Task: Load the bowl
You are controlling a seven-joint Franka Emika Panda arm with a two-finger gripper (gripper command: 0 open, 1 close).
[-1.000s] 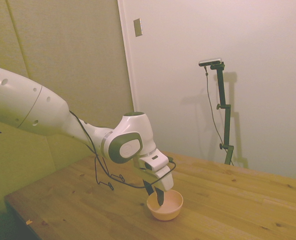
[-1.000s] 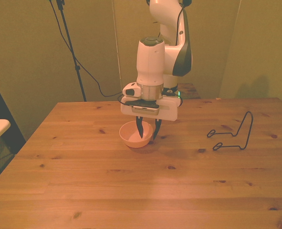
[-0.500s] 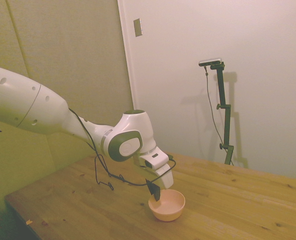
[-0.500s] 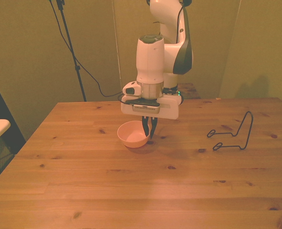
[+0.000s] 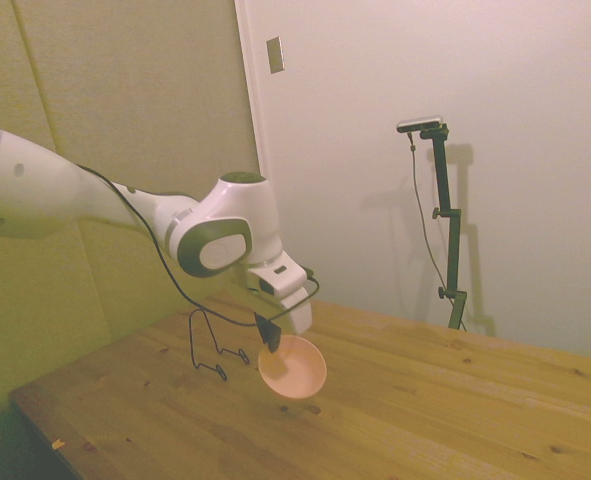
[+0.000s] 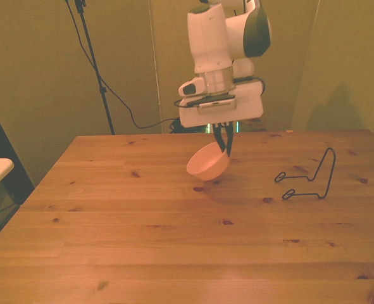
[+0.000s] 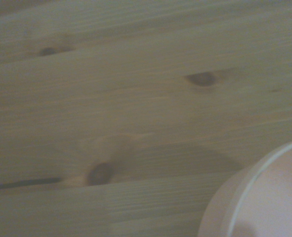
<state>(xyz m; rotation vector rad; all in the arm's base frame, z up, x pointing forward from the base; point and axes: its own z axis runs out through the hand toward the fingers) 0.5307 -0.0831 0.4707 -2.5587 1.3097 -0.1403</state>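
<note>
Bowl (image 6: 207,166) held by rim in closed gripper (image 6: 224,147), tilted, clear of table (image 6: 174,240); wire rack (image 6: 307,177) fully seen in front and side views only

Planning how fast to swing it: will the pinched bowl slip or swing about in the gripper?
The bowl hangs tilted off the table, the gripper pinching only its rim, so it may pivot. Its smooth surface could slip. It keeps its round shape, so probably stiff and light.
</note>
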